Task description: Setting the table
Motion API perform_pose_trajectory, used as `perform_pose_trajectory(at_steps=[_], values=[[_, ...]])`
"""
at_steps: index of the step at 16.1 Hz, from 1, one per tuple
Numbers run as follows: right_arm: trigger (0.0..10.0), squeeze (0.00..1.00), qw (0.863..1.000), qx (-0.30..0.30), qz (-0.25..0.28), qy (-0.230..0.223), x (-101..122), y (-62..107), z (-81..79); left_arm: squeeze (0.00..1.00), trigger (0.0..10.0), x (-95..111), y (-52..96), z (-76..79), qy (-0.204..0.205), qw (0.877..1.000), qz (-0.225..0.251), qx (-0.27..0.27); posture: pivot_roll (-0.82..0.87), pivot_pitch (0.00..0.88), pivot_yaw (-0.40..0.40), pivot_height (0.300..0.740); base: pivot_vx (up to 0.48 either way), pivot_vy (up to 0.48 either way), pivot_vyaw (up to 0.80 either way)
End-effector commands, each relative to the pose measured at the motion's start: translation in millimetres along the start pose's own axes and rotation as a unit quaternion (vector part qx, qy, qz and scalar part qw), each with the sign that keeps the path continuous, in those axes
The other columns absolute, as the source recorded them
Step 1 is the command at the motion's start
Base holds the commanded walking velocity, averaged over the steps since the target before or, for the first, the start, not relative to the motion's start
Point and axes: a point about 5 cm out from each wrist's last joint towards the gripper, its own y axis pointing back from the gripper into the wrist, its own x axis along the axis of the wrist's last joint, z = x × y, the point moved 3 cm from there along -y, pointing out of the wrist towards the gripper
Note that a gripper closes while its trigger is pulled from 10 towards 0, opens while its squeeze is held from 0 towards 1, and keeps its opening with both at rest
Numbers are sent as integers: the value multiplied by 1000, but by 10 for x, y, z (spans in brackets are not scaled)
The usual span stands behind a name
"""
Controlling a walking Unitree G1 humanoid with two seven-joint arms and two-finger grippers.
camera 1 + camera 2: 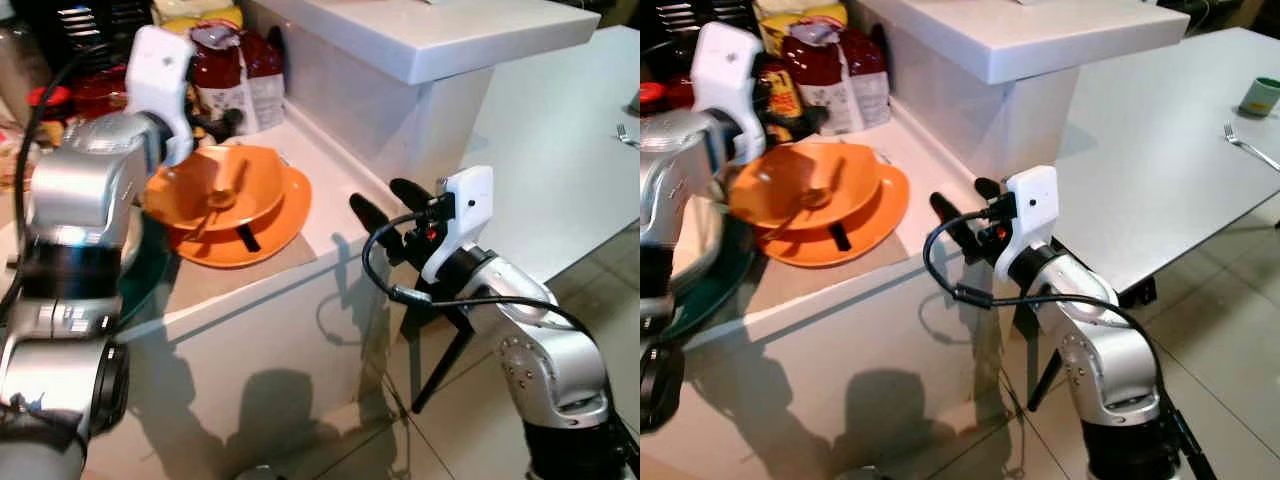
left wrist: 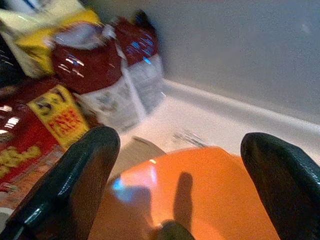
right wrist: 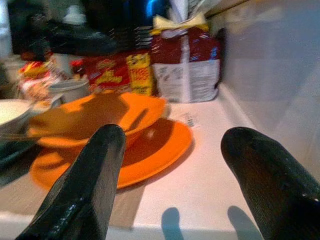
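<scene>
We see the orange bowl [image 1: 215, 190] stacked on its plate [image 1: 265, 235] on the counter [image 1: 330, 190] — handy for lifting together. Our left gripper [image 2: 175, 175] hovers over the bowl, fingers wide, empty; our right gripper [image 3: 172, 175] faces the stack from the counter's edge — likewise open and empty.

bowl [image 1: 215, 190]: orange | plate [image 1: 270, 225]: orange | bag [image 1: 835, 75]: red and white | counter [image 1: 340, 190]: white | pincer fingers [image 3: 85, 190]: black

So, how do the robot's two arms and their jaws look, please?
Both arms are silver metal with rounded joints and dark bands between segments. Each wrist carries a white plastic housing. The right arm has a black cable looping from its wrist housing down to the forearm, and a small red spot beside the housing. Each gripper, left and right, has two long, glossy black fingers with rounded tips.
</scene>
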Motion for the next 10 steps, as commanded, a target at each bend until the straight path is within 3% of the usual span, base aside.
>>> perform_pose_trajectory(at_steps=[1,5,8,10], values=[[10000,0,1000,25,-6,14,37,6,-39,0,10000,-6,-37,48,3,999,-29,-26,18,0,21,740,0,0,0],[10000,0,997,61,-36,25,1,71,-31,0,10000,-16,-114,97,1,994,-94,-64,21,0,16,740,0,0,0],[10000,0,994,86,-59,33,-17,129,-47,0,10000,-129,-151,-3,-3,987,-151,-50,19,0,23,740,0,0,0],[10000,0,992,98,-69,34,-26,164,-69,0,10000,-161,-145,-42,10,986,-159,-49,19,0,22,740,0,0,0]])
